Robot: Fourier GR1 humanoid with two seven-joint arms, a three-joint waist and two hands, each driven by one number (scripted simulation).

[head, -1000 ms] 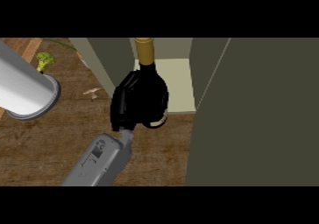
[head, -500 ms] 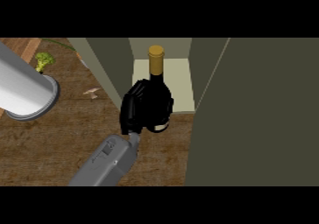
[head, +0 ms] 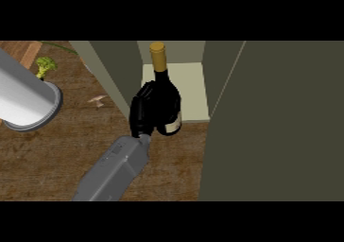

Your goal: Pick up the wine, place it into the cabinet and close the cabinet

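Note:
The wine bottle is dark, with a gold foil neck and a cream label low on its side. It stands nearly upright at the front edge of the open cabinet's pale shelf. My right hand is curled round the bottle's left side and hides part of the body. Its grey forearm comes up from the lower edge. The cabinet door stands open at the right and fills that side of the view. My left hand is out of view; a white cylindrical object stands at the left.
The cabinet's left wall stands close beside my right hand. On the wooden counter lie a broccoli floret and a small mushroom to the left of the cabinet.
The bottle has come from a tilt to nearly upright in my right hand, and more of its body and label now shows. The white cylindrical object at the left has stayed put.

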